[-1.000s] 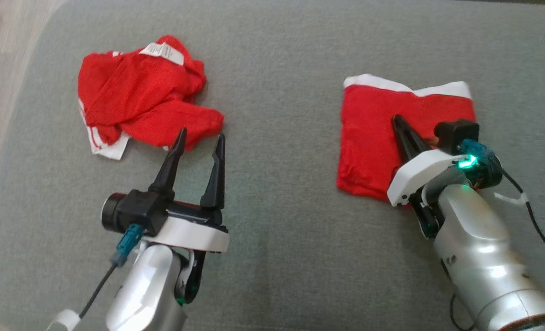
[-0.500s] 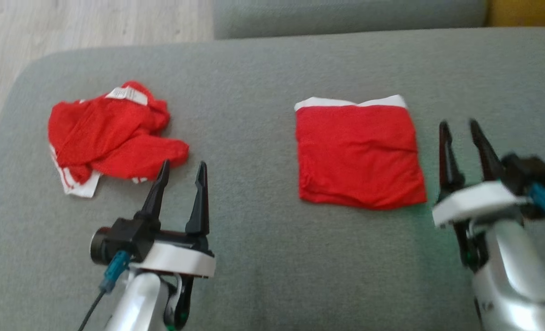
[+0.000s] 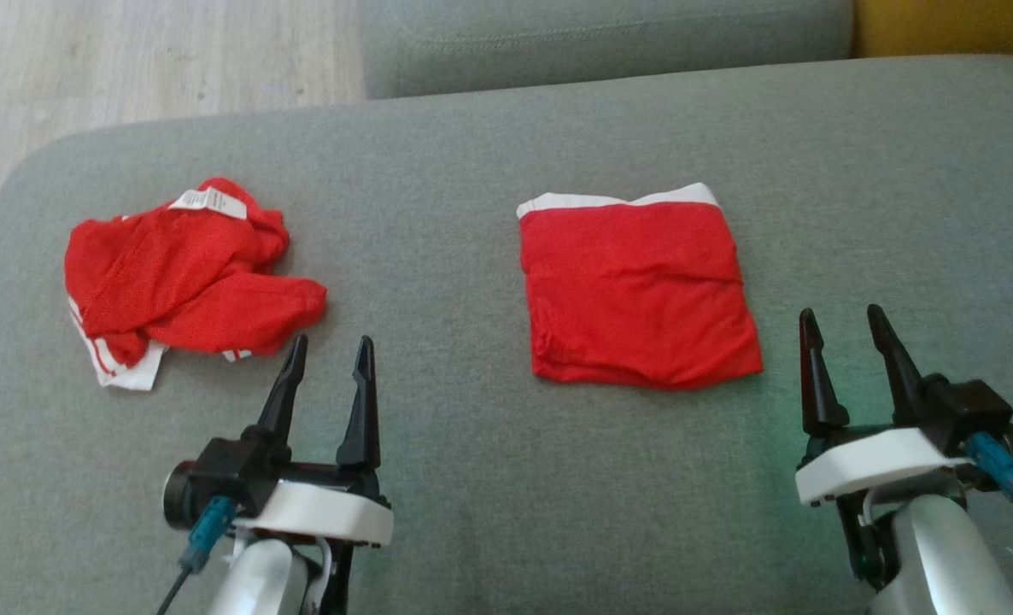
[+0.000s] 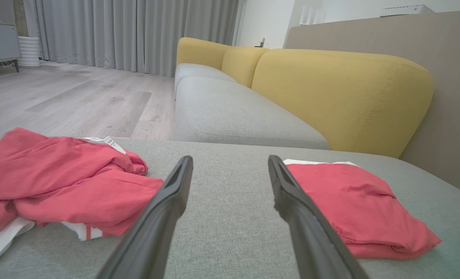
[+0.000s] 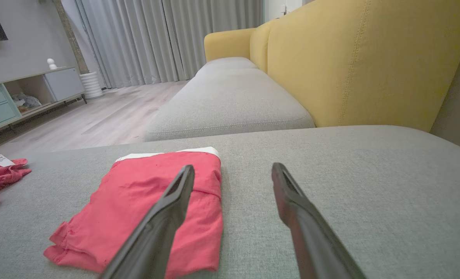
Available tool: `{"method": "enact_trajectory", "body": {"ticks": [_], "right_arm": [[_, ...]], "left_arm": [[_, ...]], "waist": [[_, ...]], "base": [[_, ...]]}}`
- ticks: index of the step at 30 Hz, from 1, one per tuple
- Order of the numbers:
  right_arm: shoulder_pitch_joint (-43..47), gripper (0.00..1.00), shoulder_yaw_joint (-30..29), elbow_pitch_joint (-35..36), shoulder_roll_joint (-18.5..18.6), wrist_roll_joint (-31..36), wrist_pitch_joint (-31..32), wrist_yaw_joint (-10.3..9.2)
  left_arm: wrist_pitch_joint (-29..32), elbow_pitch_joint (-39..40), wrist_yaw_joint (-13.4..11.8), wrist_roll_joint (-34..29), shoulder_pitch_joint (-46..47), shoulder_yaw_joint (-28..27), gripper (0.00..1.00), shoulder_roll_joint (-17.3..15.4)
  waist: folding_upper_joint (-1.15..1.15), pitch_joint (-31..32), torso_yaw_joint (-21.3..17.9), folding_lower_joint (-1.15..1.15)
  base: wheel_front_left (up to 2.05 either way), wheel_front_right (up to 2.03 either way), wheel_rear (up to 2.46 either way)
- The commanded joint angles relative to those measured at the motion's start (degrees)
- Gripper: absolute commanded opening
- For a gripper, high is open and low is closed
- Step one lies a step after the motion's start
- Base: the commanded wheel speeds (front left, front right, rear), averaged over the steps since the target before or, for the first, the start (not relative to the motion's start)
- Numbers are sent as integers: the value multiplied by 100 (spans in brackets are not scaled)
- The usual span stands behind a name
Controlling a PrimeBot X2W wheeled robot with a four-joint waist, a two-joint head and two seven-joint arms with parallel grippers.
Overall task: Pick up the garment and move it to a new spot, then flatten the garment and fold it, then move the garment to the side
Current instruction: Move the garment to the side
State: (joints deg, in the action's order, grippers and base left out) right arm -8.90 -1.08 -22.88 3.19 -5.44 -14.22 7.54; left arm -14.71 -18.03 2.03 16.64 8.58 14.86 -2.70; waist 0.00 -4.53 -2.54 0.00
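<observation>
I read the folded red fabric garment with white waistband (image 3: 639,295) as lying flat on the grey woven sofa cushion (image 3: 489,478), right of centre in the head view. My right gripper (image 3: 841,313) hovers near the garment's near right corner, fingers spread apart, holding nothing and clear of the cloth. My left gripper (image 3: 332,342) is likewise spread and empty, near the crumpled red garment with white striped trim (image 3: 186,282) at the cushion's left end. The two garments lie well apart. In the right wrist view, the folded piece sits left of the fingers.
</observation>
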Motion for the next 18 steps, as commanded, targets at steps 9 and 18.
{"method": "enact_trajectory", "body": {"ticks": [9,18], "right_arm": [[-797,100,-29,-30,-19,273,576,-5],[-1577,100,-362,-913,74,-217,1428,-5]], "left_arm": [[-29,146,32,-15,403,-9,100,-18],[-29,139,-7,106,666,215,100,-18]], "waist": [[0,-417,321,0],[0,-904,794,0]], "base": [[0,0,0],[0,0,0]]}}
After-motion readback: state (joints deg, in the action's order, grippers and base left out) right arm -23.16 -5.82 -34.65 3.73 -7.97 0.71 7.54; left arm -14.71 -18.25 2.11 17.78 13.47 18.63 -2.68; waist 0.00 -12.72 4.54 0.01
